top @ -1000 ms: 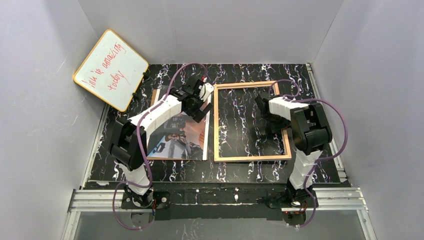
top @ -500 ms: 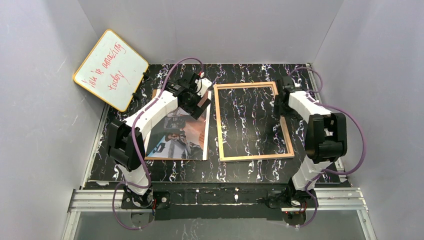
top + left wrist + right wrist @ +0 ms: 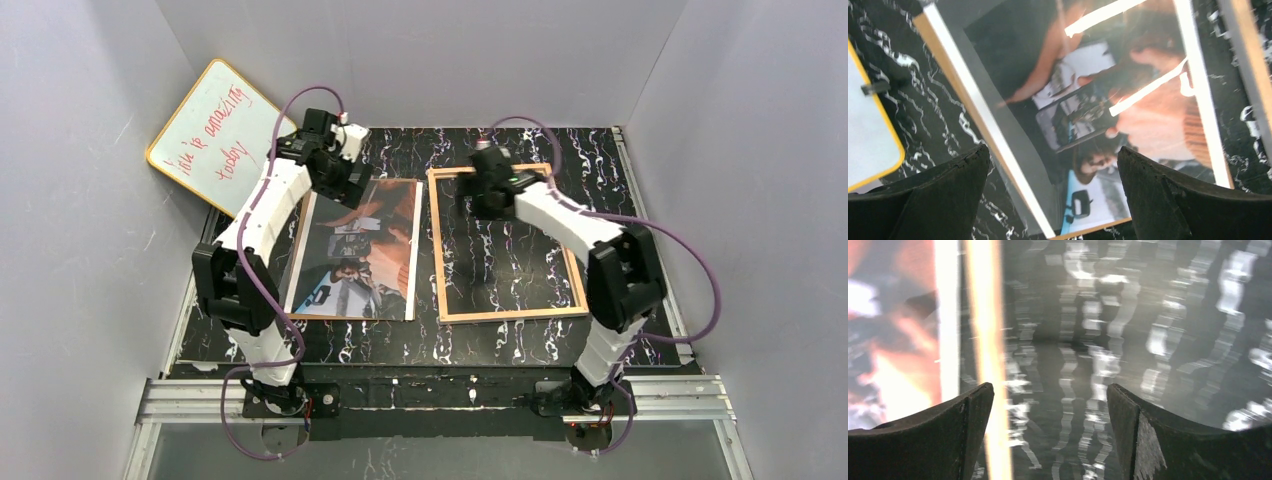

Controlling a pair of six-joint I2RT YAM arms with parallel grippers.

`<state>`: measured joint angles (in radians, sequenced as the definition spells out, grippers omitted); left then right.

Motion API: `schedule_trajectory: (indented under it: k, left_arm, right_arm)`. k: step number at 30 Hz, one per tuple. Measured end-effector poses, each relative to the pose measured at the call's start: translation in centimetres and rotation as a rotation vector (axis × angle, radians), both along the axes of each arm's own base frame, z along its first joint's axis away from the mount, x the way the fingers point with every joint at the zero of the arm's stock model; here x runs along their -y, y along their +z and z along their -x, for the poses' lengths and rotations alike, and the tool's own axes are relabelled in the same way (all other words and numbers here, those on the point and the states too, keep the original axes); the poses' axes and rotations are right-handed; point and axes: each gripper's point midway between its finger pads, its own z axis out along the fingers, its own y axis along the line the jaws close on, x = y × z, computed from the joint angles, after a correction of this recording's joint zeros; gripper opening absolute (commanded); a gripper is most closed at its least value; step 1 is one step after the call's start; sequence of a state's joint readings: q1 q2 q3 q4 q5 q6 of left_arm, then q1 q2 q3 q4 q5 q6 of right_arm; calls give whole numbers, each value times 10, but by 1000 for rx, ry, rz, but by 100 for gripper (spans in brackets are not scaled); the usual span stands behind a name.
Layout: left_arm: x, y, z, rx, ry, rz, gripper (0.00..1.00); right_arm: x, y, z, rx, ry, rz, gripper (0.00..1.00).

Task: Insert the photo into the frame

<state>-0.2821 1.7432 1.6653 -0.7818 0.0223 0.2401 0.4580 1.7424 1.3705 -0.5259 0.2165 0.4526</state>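
Observation:
The photo [image 3: 360, 255] lies picture side up on the left half of the table, showing orange-red, black and white areas. The frame [image 3: 436, 250] lies to its right, tan wood side up, with bare table showing inside it. My left gripper [image 3: 338, 180] hovers open over the photo's far left corner. In the left wrist view, the photo [image 3: 1108, 115] fills the space between the wide-apart fingers of that gripper [image 3: 1053, 167]. My right gripper [image 3: 487, 197] hangs open above the frame's far left part. The right wrist view is blurred; the frame's tan rail [image 3: 984, 340] passes beside the left finger of the open gripper [image 3: 1050, 402].
A brown backing board [image 3: 301, 250] lies under the photo, its edge [image 3: 960, 100] showing along the left. A yellow-rimmed whiteboard [image 3: 222, 138] with red writing leans against the left wall. Grey walls enclose the black marbled table [image 3: 500, 345].
My left arm has moved back and left, uncovering the photo's far end. My right arm swung from the frame's right rail to its far left part, opening wider. The frame shifted slightly.

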Motion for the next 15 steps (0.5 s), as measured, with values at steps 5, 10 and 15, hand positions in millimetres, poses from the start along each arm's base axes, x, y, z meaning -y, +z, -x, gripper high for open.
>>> schedule_trajectory:
  k: [5, 10, 15]
  left_arm:
    - [-41, -9, 10, -80, 59, -9, 98]
    - [-71, -24, 30, -153, 96, 1, 98]
    - [-94, -26, 45, -172, 126, -6, 98]
  right_arm:
    - [-118, -3, 12, 19, 196, -58, 92]
    - [-146, -46, 12, -45, 209, -25, 79]
    - [-136, -84, 15, -109, 173, 44, 49]
